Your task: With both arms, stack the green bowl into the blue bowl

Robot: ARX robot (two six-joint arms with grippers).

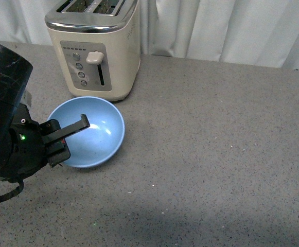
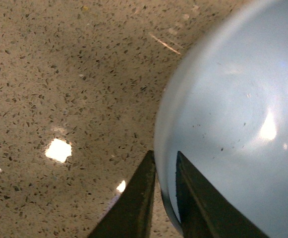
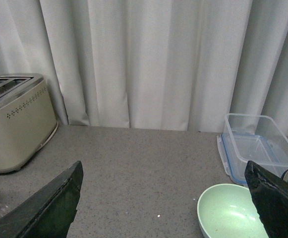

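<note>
left fingers (image 2: 140, 198) pinch the rim of the blue bowl (image 1: 107, 135). the green bowl (image 3: 227, 214) lies between the spread right fingers (image 3: 49, 208), close to one; that arm is nearer.

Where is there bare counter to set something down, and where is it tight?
Free: the wide stretch of counter right of the blue bowl and toaster, up to the curtain. Crowded: toaster, blue bowl and left end effector cluster together.

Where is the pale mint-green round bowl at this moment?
The pale mint-green round bowl shows only in the right wrist view, on the grey speckled counter beside the clear plastic container; the front view does not show it.
</note>
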